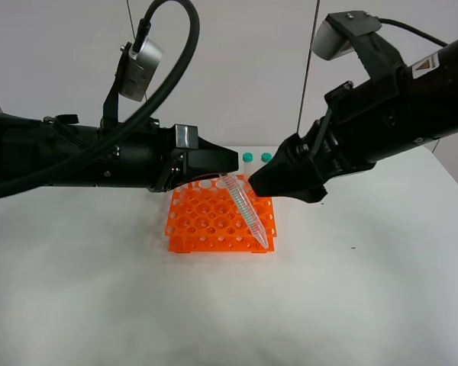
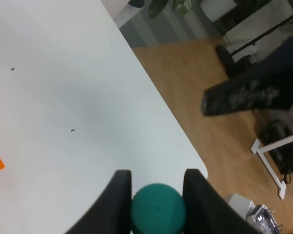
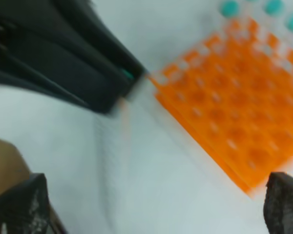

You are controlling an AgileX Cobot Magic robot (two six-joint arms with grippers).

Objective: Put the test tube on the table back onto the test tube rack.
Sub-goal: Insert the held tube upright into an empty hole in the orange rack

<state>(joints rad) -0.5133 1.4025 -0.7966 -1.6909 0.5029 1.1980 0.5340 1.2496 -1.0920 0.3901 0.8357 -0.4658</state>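
My left gripper [image 1: 224, 169] is shut on the teal-green cap of the test tube [image 1: 248, 213]. The clear tube slants down to the right over the orange test tube rack [image 1: 206, 225], with its pointed tip near the rack's front right corner. In the left wrist view the cap [image 2: 158, 209] sits between the two dark fingers [image 2: 119, 200]. My right gripper [image 1: 261, 187] is open and empty, close beside the tube's upper part. In the blurred right wrist view its fingers [image 3: 19, 204] stand wide apart over the rack [image 3: 234, 97].
Teal-capped tubes [image 1: 247, 158] stand at the rack's back edge and show in the right wrist view [image 3: 229, 7]. The white table [image 1: 99, 305] spreads around the rack. Its rounded corner [image 2: 195, 163] drops to a wooden floor.
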